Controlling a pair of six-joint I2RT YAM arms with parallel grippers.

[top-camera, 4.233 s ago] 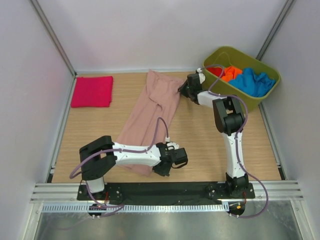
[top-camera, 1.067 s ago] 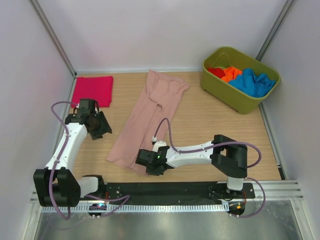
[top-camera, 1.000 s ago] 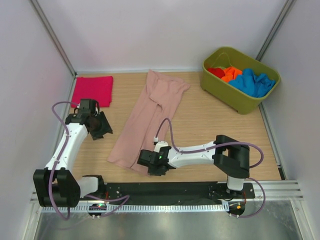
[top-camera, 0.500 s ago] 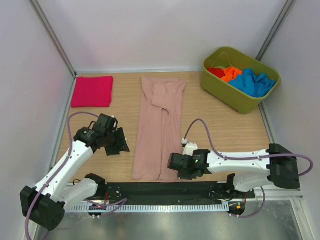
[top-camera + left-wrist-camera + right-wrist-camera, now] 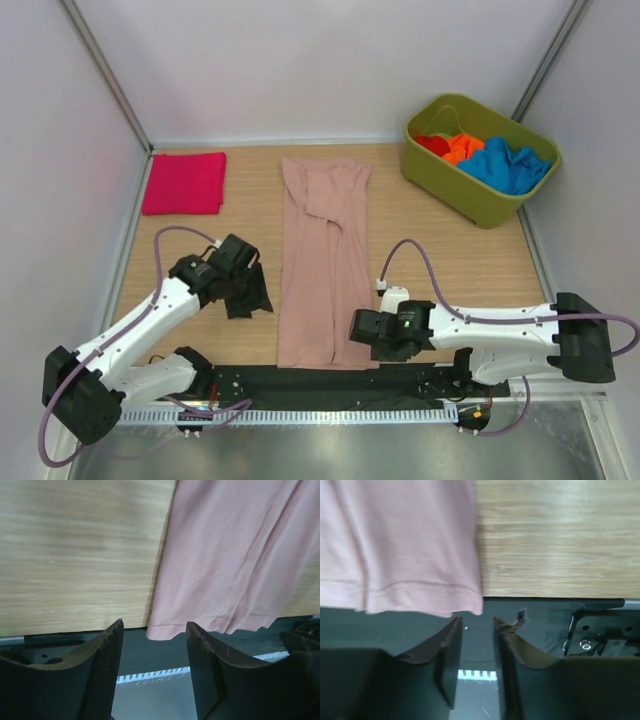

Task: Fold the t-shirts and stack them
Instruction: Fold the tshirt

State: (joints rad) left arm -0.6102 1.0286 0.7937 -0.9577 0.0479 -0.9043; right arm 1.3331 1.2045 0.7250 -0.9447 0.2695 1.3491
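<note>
The dusty-pink t-shirt (image 5: 327, 260) is thin, soft cloth, so I judge it to be light and limp. It will likely sag and wrinkle if it is lifted at one point only. The better places to take hold are the two near corners of the hem, one for each arm, pinching all layers together.

It lies on the table (image 5: 450, 260) as a long narrow strip from the far side to the near edge, where its hem reaches onto the black rail (image 5: 300, 385). A sleeve is folded inwards near the far end, and no print shows.

The left gripper (image 5: 250, 298) is released, just left of the strip, with nothing between its jaws. The right gripper (image 5: 360, 332), beside the near right corner, has its jaws slightly apart and empty.
</note>
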